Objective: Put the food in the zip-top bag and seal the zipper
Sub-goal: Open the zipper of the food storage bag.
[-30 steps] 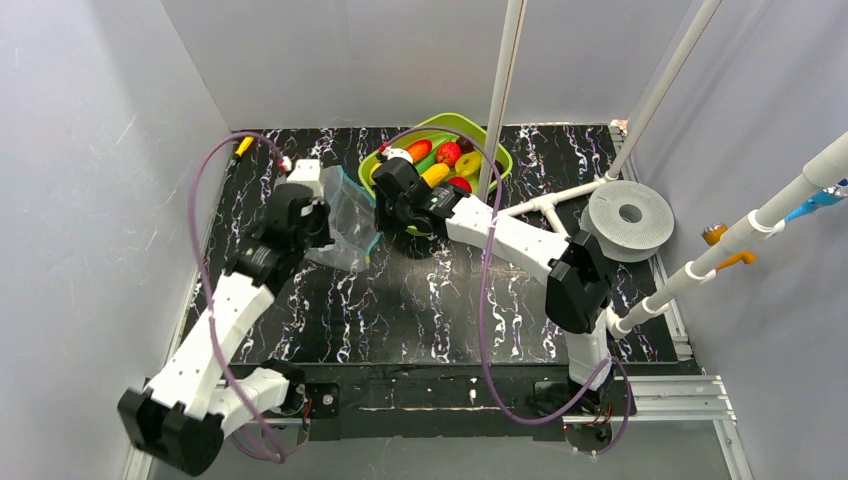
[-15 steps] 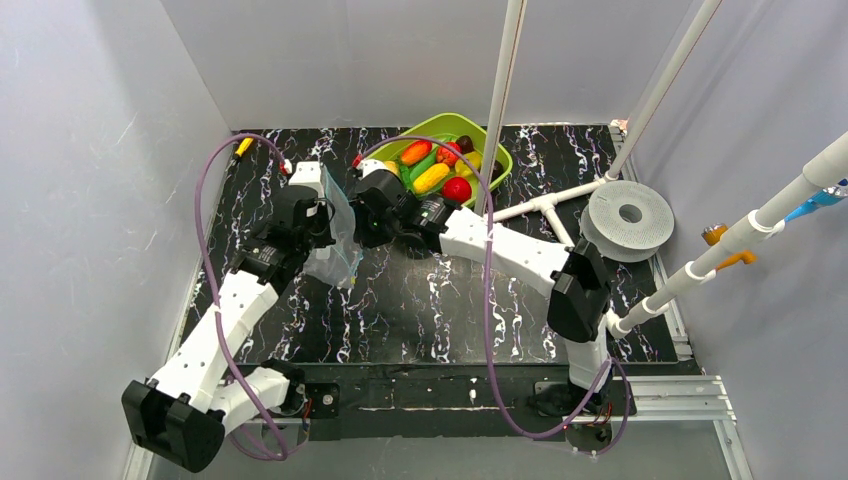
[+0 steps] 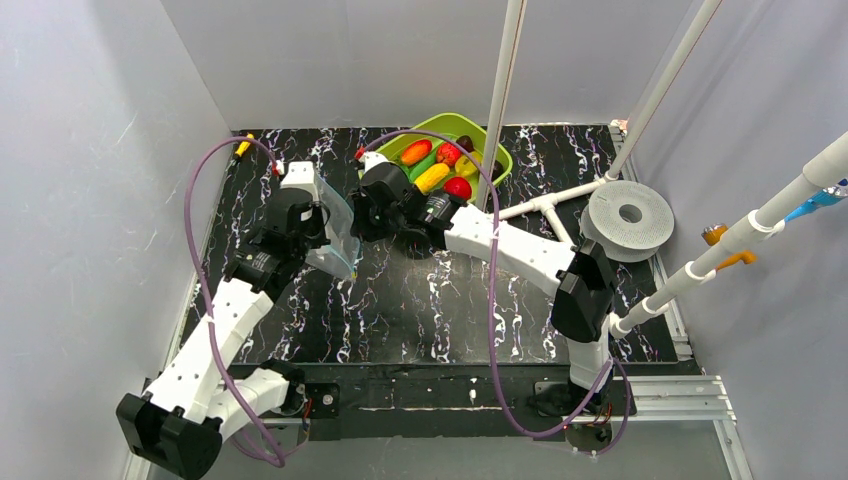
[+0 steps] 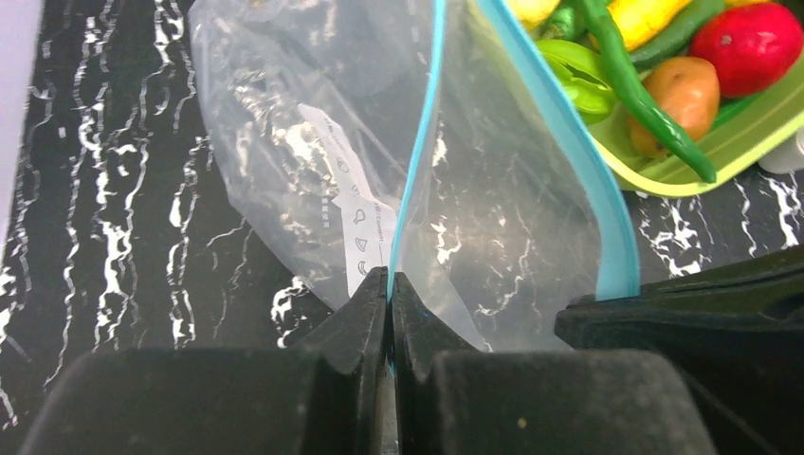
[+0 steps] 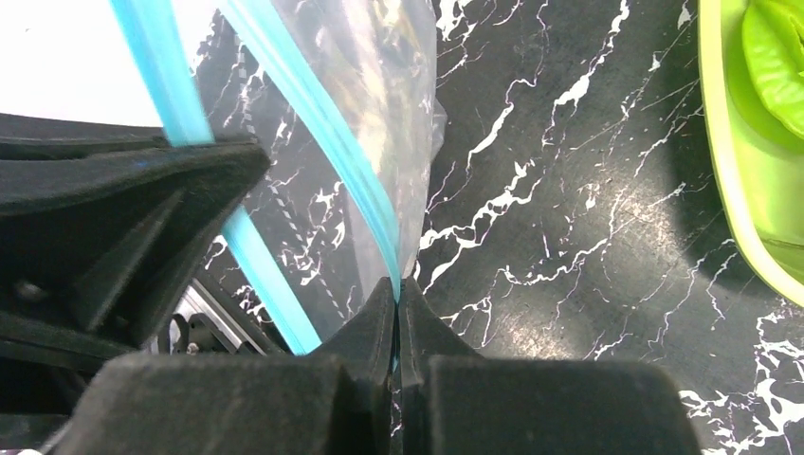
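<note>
— Zipper (image 4: pixel 612 248): who has it?
— Both. The left hand (image 4: pixel 390 280) is pinched tight on one lip, and the right hand (image 5: pixel 397 284) on the other.
— And the zip-top bag (image 4: pixel 284 123)?
— Spread between them, at 9 o'clock on the surface (image 3: pixel 420 300). The food (image 3: pixel 433 176) lies in the tray (image 3: pixel 497 158) at 12 o'clock.

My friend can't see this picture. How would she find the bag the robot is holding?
On the black marbled table, find the lime-green tray of toy food at the far edge. Just left of it, the left tool and right tool each pinch the zip-top bag between them. It alone is see-through and crinkly, with a blue-teal zipper and a white label.
</note>
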